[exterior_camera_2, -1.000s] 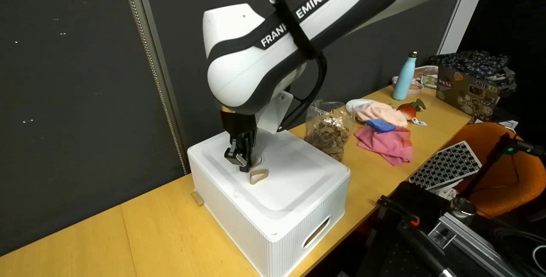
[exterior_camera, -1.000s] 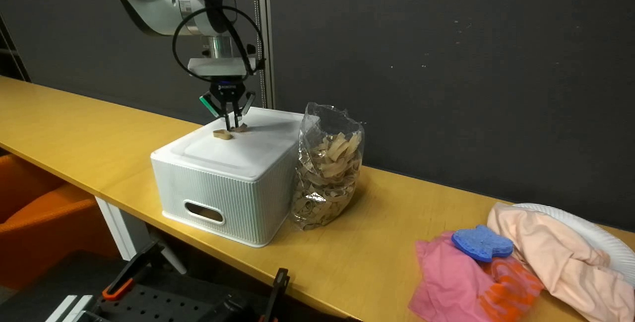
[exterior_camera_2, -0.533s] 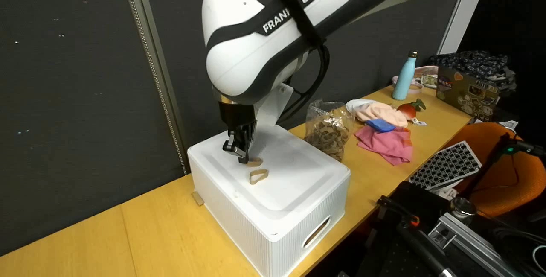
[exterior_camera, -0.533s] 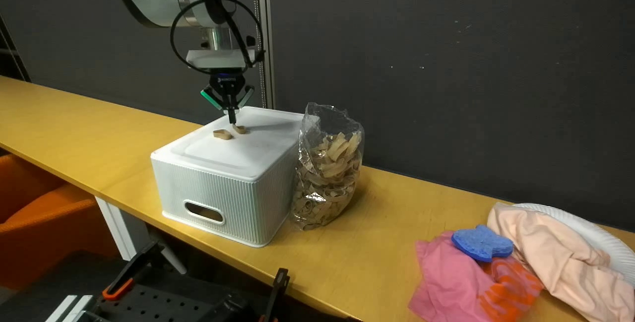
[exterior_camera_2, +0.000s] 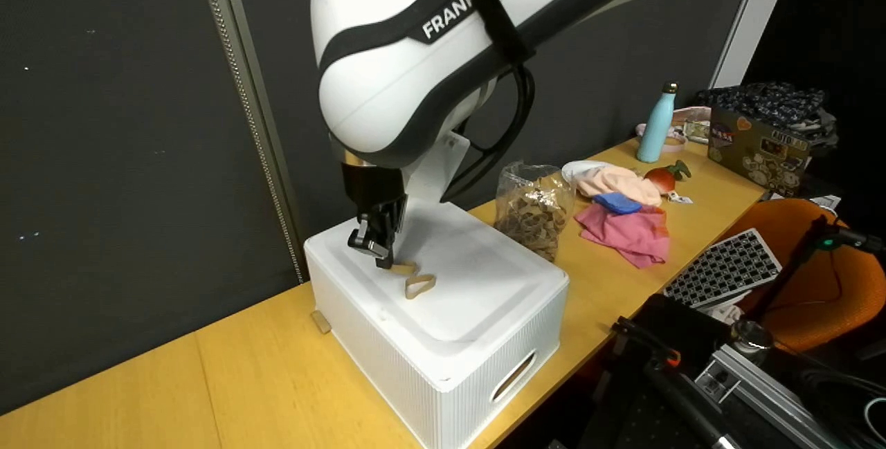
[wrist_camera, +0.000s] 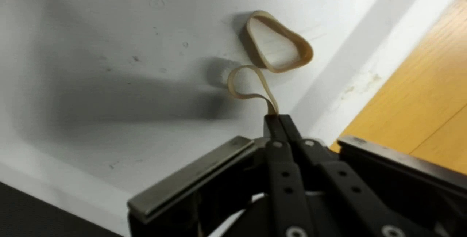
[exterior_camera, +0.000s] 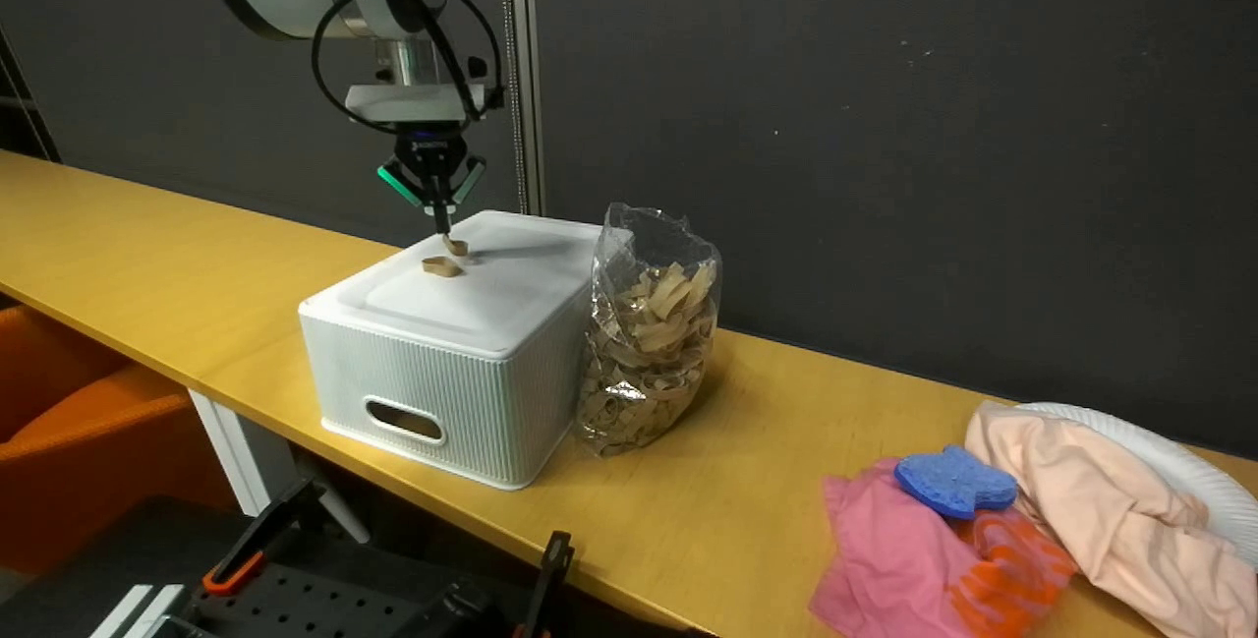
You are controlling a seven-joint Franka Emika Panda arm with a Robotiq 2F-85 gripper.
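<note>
Black two-fingered hand (wrist_camera: 278, 117): closed, we see, on a thin tan rubber band (wrist_camera: 242, 96)
Held band: hangs over our ribbed white plastic box (exterior_camera: 462, 377)
Loose tan rubber loop (wrist_camera: 304, 50): rests on it

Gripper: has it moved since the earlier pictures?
Yes: in an exterior view, the gripper has shifted up and picture-left, away from the clear plastic bag.

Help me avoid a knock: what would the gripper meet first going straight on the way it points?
The white box's top, straight below. The rubber band pinched in the gripper would likely make contact first; depth is unclear, so it may even be touching.
</note>
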